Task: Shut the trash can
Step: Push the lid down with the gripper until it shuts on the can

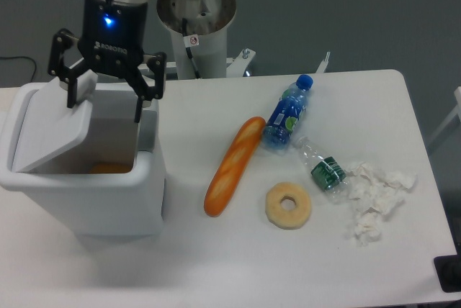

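Leftmost, the trash can (86,193) sits on the table (238,265), lid (50,132) half-lowered under the gripper (104,99), jaws spread. Rightward: baguette (232,166), blue bottle (287,114), donut (289,205), crushed bottle (324,168), crumpled tissues (374,200).

The arm came down from the top of the view, wrist tilted, a blue light lit on its black body. The gripper (104,110) pointed down at a slant with its jaws spread wide apart, one dark finger (70,92) at the left and the other at the right, nothing clamped between them.
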Controlling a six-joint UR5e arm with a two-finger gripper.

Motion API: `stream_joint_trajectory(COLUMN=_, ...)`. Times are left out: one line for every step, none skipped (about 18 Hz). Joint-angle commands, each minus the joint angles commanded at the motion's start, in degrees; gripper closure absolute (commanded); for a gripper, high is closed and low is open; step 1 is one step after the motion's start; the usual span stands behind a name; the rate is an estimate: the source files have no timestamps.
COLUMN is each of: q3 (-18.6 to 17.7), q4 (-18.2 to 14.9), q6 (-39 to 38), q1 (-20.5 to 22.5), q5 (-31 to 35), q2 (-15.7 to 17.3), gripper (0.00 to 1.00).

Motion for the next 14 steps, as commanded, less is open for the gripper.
stream_joint_trajectory(q3=-0.3, q4=-0.1, q6=0.8, q1=0.1, q5=0.6, q2=0.0, gripper=0.00)
stream_joint_trajectory(q3=-0.8, q4=0.0, q6=1.1, q1=0.3, q5=1.2, q2=0.1, gripper=0.00)
stream_joint_trajectory(q3=-1.1, q4=0.1, q6=1.5, q1=0.3, q5=1.6, q2=0.1, gripper=0.00)
stream_joint_trajectory(q3=-1.1, q4=0.0, q6=2.1, q1=0.4, q5=1.7, q2=0.0, gripper=0.00)
stream_joint_trajectory(q3=-1.1, q4=0.0, q6=2.4, q1=0.4, q5=1.7, q2=-0.1, gripper=0.00)
stream_joint_trajectory(q3=-1.1, q4=0.0, q6=2.4, q1=0.4, q5=1.8, q2=-0.1, gripper=0.00)
stream_joint_trajectory(q3=-1.3, q4=0.0, q6=2.4, q1=0.4, q5=2.1, q2=-0.1, gripper=0.00)
stream_joint_trajectory(q3=-1.5, q4=0.0, q6=2.5, q1=0.4, q5=2.4, q2=-0.1, gripper=0.00)
stream_joint_trajectory(q3=-1.8, q4=-0.1, q6=2.5, q1=0.4, q5=2.8, q2=-0.1, gripper=0.00)
stream_joint_trajectory(q3=-2.3, q4=0.0, q6=2.5, q1=0.4, q5=3.3, q2=0.0, gripper=0.00)
stream_joint_trajectory(q3=-3.1, q4=0.0, q6=2.5, q1=0.4, q5=3.8, q2=0.1, gripper=0.00)
stream_joint_trajectory(q3=-3.6, q4=0.0, q6=2.6, q1=0.5, q5=4.0, q2=0.2, gripper=0.00)
stream_joint_trajectory(q3=-4.0, q4=0.0, q6=3.3, q1=0.4, q5=4.3, q2=0.2, gripper=0.00)
stream_joint_trajectory(q3=-4.4, q4=-0.1, q6=4.3, q1=0.5, q5=4.5, q2=0.2, gripper=0.00)
